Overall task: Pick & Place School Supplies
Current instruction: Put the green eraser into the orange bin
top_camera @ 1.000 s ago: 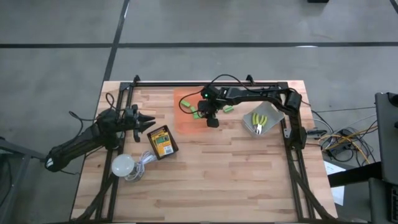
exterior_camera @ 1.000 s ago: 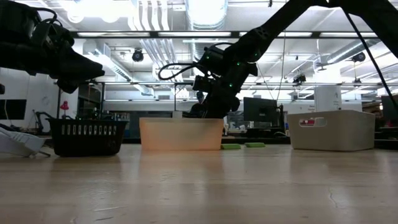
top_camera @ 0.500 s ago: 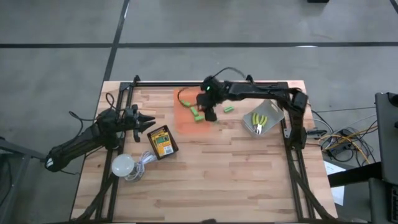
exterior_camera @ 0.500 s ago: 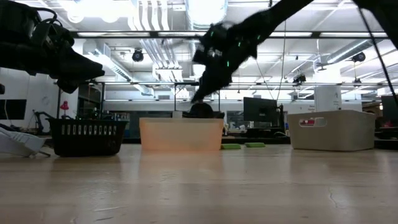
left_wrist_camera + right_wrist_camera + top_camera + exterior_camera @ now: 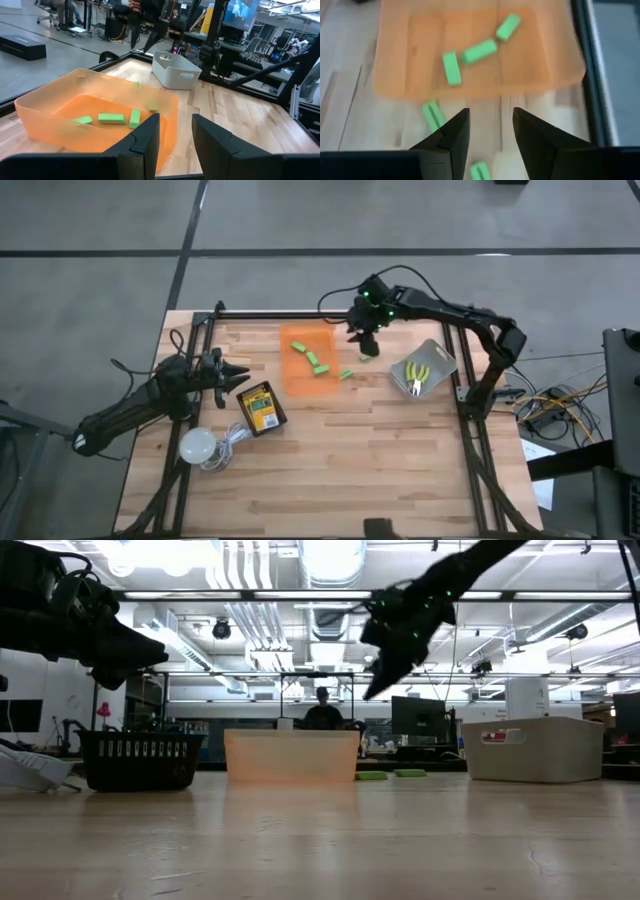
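The right gripper [image 5: 366, 343] is held above the tabletop [image 5: 360, 460] with its fingers [image 5: 452, 137] parted and nothing between them. Directly beneath it one green block [image 5: 367, 356] is seen on the wood, and a second green block [image 5: 346, 374] lies just beside the orange tray [image 5: 308, 358]. Beyond the gripper's fingers, three green blocks [image 5: 479, 51] are seen lying inside that tray. To its other side, a white bin [image 5: 424, 370] holds the yellow-handled tools [image 5: 417, 374]. Well apart, the left gripper [image 5: 240, 374] is held near the crayon box [image 5: 261, 408], its fingers [image 5: 145, 137] spread and empty. A white bulb [image 5: 196, 446] with cord lies to the left of that box.
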Tool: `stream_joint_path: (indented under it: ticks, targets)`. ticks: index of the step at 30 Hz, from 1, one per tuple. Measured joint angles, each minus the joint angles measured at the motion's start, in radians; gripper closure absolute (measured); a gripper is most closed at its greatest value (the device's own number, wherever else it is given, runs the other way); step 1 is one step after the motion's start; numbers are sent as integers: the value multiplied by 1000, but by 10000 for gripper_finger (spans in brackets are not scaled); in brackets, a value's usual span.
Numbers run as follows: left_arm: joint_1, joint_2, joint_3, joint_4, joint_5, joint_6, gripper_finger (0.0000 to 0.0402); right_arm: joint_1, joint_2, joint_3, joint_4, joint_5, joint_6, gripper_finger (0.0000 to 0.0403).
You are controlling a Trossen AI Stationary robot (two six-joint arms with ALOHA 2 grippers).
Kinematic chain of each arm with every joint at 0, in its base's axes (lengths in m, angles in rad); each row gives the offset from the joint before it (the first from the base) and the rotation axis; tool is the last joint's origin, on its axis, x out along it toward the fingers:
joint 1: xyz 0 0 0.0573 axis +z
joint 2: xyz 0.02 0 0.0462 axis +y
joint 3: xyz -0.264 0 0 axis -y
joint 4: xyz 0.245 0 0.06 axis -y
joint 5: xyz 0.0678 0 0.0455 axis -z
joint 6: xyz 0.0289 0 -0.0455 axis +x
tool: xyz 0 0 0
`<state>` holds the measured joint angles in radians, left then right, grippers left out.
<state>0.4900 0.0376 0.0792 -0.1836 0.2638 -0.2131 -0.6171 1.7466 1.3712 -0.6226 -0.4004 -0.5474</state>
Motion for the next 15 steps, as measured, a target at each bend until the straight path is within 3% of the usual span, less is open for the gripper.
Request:
stream_joint_path:
  ticks: [7, 15]
  targets:
    - [0, 0, 0, 0, 0, 0, 282, -113, -3, -157, 103, -187, -74, 245]
    - [0, 0, 0, 0, 0, 0, 282, -171, -4, -346, 301, -210, -133, 241]
